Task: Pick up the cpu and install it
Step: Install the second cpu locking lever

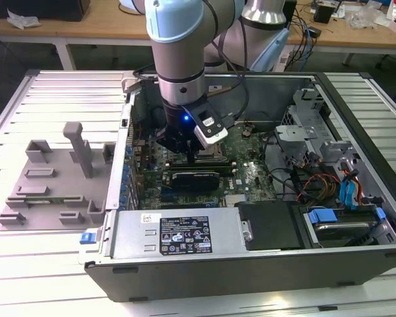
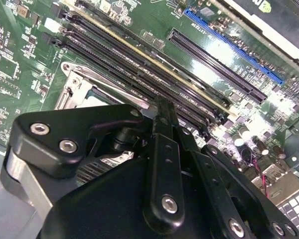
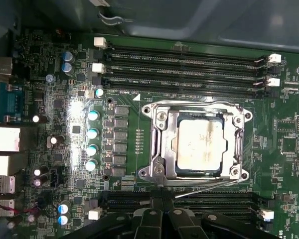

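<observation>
I have the arm lowered into the open computer case (image 1: 251,264), with the gripper (image 1: 185,148) hanging just above the motherboard (image 1: 244,175) near the middle of the board, toward the exterior view's left. In the second wrist view the gripper (image 2: 162,112) shows its black linkages drawn together to a narrow point, and I see nothing pinched at the tip there; I judge the fingers closed or nearly so and empty, though the tip itself is partly hidden by the gripper body.

Just beyond the fingers, in the first wrist view, the cpu (image 3: 200,144) lies flat inside the socket frame (image 3: 159,144), its pale metal top smudged and its edges square with the frame opening. It looks seated to me. A thin retention lever (image 3: 209,186) runs along the near side of the frame; I cannot tell whether it is latched.

On both sides of the socket run the memory slots (image 3: 184,67), one near the gripper holding a memory module. So placing appears done; locking down is unconfirmed.
</observation>
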`<state>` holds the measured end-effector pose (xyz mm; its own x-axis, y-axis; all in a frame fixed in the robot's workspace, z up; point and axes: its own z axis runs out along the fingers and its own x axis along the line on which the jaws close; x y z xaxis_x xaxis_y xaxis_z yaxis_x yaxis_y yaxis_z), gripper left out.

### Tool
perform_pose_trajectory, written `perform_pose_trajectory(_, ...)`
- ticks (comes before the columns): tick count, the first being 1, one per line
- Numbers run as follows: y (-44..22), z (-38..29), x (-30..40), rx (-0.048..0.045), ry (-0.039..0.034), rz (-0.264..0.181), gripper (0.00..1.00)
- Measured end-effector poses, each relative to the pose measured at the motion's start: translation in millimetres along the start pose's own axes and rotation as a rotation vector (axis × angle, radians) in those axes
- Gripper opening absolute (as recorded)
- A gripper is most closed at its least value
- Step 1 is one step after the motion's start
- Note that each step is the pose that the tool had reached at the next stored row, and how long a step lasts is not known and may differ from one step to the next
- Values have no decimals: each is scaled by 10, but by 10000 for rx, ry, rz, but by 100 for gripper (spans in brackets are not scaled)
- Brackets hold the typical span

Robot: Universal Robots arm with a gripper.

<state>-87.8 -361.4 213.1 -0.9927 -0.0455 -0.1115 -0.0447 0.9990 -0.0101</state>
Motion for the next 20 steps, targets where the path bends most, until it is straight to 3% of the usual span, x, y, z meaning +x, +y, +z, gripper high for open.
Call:
perform_pose_trajectory(5,-21,0,2,-85,-4,-65,11)
perform_pose_trajectory(7,-25,0,3,-223,-10,-186,11)
perform_pose_trajectory(9,-27,0,3,-282,-13,-331,11)
perform_pose_trajectory(14,-60,1,6,-638,-48,-494,11)
perform_pose_trajectory(15,-91,0,10,-816,-74,-527,11)
perform_pose_trajectory(16,-106,0,11,-898,-85,-536,11)
perform_pose_trajectory(20,-166,0,15,-1161,-121,-578,11)
